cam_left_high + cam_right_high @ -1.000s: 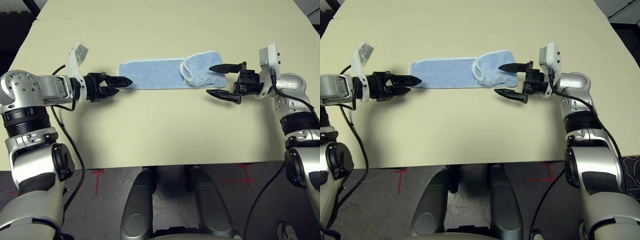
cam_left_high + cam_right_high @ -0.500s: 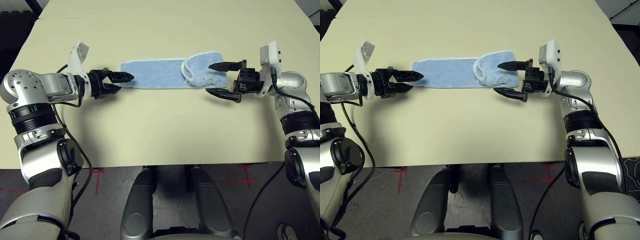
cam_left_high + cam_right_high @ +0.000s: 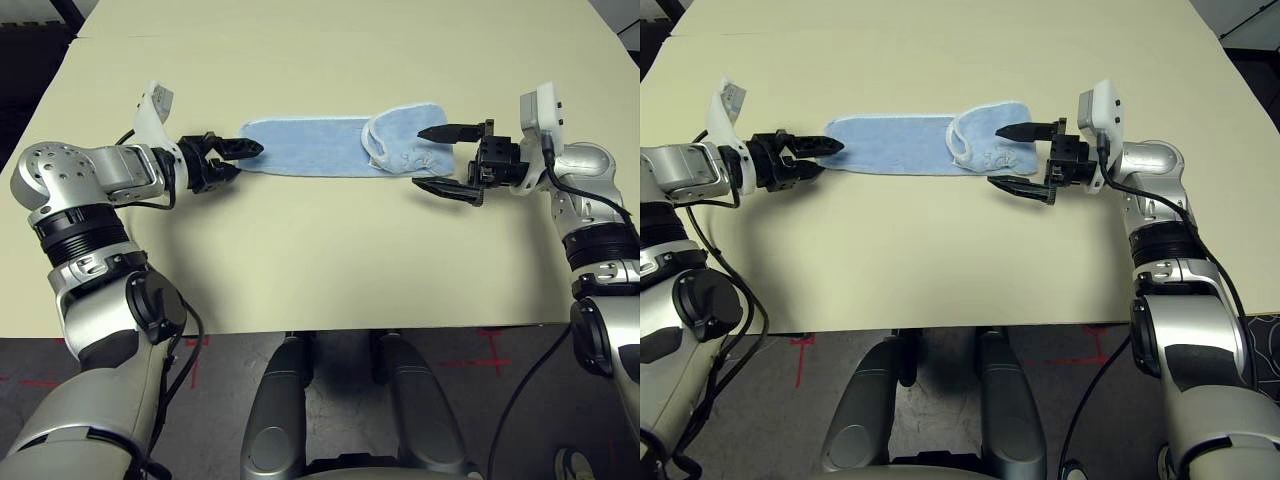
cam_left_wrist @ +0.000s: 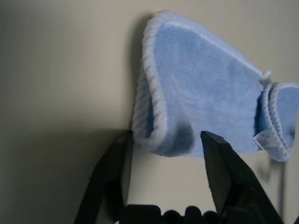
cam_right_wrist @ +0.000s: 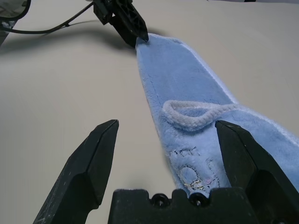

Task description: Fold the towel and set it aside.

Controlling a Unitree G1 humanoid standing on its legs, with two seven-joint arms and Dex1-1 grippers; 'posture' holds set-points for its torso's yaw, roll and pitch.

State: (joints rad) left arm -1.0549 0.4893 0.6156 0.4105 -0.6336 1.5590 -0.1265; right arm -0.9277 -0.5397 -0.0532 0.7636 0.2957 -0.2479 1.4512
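The light-blue towel [image 3: 310,148] lies stretched flat across the cream table, and its right end is folded back over itself in a loose flap [image 3: 400,140]. My left gripper [image 3: 248,160] is at the towel's left end. In the left wrist view the towel [image 4: 201,84] has its curled corner between the fingers of that gripper [image 4: 166,137], which stand narrowed but still apart. My right gripper [image 3: 418,158] is wide open at the folded right end, with one finger over the flap and the other above the bare table. The right wrist view shows the towel [image 5: 182,74] running away to the left gripper [image 5: 135,32].
The table [image 3: 320,260] is bare in front of and behind the towel. Its front edge [image 3: 330,328] runs just before my body, with dark floor and red tape marks below. A black cable [image 3: 150,200] hangs from my left forearm.
My left gripper has slid onto the towel's left end and its fingers have drawn closer together around it. The left elbow swung inward. The right gripper has stayed open in place.
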